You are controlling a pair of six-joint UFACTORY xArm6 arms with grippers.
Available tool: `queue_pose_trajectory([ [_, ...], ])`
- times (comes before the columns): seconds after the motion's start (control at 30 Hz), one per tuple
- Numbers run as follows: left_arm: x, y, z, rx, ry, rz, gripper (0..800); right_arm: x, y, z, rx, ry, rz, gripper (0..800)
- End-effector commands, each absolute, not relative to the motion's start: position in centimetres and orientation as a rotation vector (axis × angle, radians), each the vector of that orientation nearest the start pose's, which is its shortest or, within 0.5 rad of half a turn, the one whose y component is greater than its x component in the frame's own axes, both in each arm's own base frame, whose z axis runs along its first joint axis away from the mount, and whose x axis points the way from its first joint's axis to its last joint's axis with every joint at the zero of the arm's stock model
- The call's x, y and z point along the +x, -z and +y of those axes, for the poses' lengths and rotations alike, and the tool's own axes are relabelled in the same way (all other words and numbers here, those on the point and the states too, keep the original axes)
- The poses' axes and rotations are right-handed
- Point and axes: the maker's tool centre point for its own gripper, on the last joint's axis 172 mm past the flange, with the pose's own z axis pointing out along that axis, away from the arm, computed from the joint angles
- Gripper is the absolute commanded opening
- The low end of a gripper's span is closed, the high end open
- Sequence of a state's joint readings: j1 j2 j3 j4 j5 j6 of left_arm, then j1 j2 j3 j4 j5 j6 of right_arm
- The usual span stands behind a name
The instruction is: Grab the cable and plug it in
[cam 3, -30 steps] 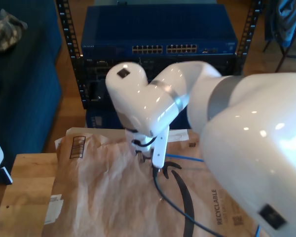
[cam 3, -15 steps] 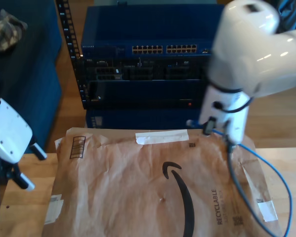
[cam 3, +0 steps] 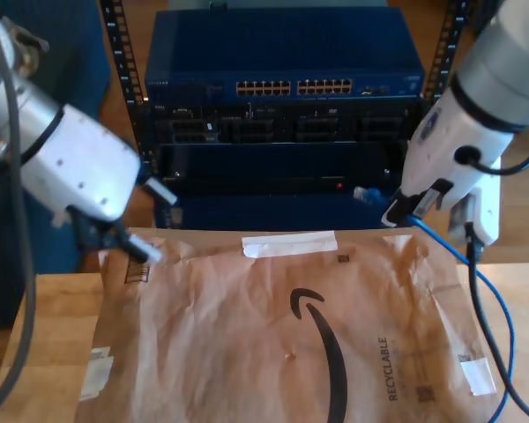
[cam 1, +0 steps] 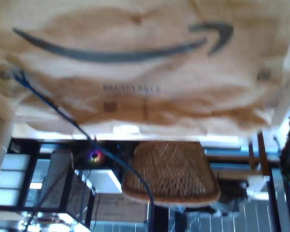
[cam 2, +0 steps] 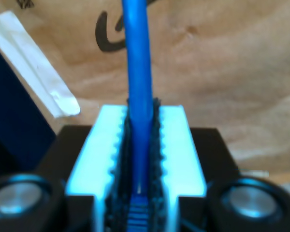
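Note:
The blue cable [cam 3: 491, 295] runs up from the exterior view's lower right to my second gripper [cam 3: 404, 211], which is shut on it just behind the plug [cam 3: 363, 194]. The plug hangs in the air in front of the rack's lower panels, pointing to the exterior view's left. In the second wrist view the cable [cam 2: 137, 72] is clamped between the white ribbed fingers [cam 2: 176, 145] of my second gripper [cam 2: 140, 121]. My first gripper [cam 3: 154, 222] hovers open over the envelope's far corner at the exterior view's left, holding nothing. The first wrist view shows the cable [cam 1: 53, 108] trailing off the envelope.
A brown paper envelope [cam 3: 247, 335] covers the wooden table [cam 3: 53, 344]. Behind it stands a rack with a blue network switch [cam 3: 282, 53] and its row of ports [cam 3: 295, 88]. A wicker chair [cam 1: 169, 171] sits beyond the table's right edge.
My second arm has swung to the exterior view's right and lifted the plug off the envelope to the rack front. My first arm has come in from the exterior view's left.

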State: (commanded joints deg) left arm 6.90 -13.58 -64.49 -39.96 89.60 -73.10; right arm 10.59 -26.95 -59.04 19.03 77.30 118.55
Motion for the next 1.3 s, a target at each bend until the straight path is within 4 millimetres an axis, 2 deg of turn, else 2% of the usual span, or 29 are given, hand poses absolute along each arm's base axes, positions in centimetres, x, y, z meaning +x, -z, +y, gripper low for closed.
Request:
queue_pose_trajectory([
  [0.1, 39.9, -38.8, -15.0, -2.67, -0.911, -2.309, 800, 36.0, -37.3, 15.8, -1.613, -0.368, 2.301, 19],
  [0.23, 41.1, -40.3, -15.8, -2.705, -0.915, -2.304, 800, 36.0, -39.2, 16.1, -1.599, -0.391, 2.26, 19],
  [0.4, 42.0, -44.8, -18.4, -2.829, -0.973, -2.302, 800, 36.5, -41.5, 16.1, -1.567, -0.395, 2.216, 19],
  [0.5, 41.5, -45.1, -19.8, -2.856, -0.997, -2.255, 800, 36.8, -43.1, 16.1, -1.531, -0.407, 2.194, 20],
  [0.67, 39.8, -44.9, -22.8, -2.9, -1.039, -2.134, 800, 37.2, -47.0, 16.1, -1.494, -0.382, 2.133, 21],
  [0.77, 39.1, -44.9, -24.0, -2.92, -1.053, -2.084, 799, 37.2, -49.2, 16.8, -1.485, -0.39, 2.088, 22],
  [0.9, 38.6, -44.9, -24.8, -2.914, -1.071, -2.066, 798, 37.3, -50.8, 17.0, -1.477, -0.382, 2.056, 22],
  [1.1, 38.1, -46.0, -25.8, -2.926, -1.133, -2.057, 798, 37.0, -51.3, 17.4, -1.477, -0.398, 2.045, 23],
  [1.23, 38.0, -47.6, -26.5, -2.951, -1.201, -2.066, 799, 36.9, -50.5, 17.3, -1.486, -0.408, 2.06, 26],
  [1.3, 38.0, -49.0, -27.0, -2.98, -1.229, -2.062, 799, 36.8, -50.2, 17.3, -1.486, -0.414, 2.064, 27],
])
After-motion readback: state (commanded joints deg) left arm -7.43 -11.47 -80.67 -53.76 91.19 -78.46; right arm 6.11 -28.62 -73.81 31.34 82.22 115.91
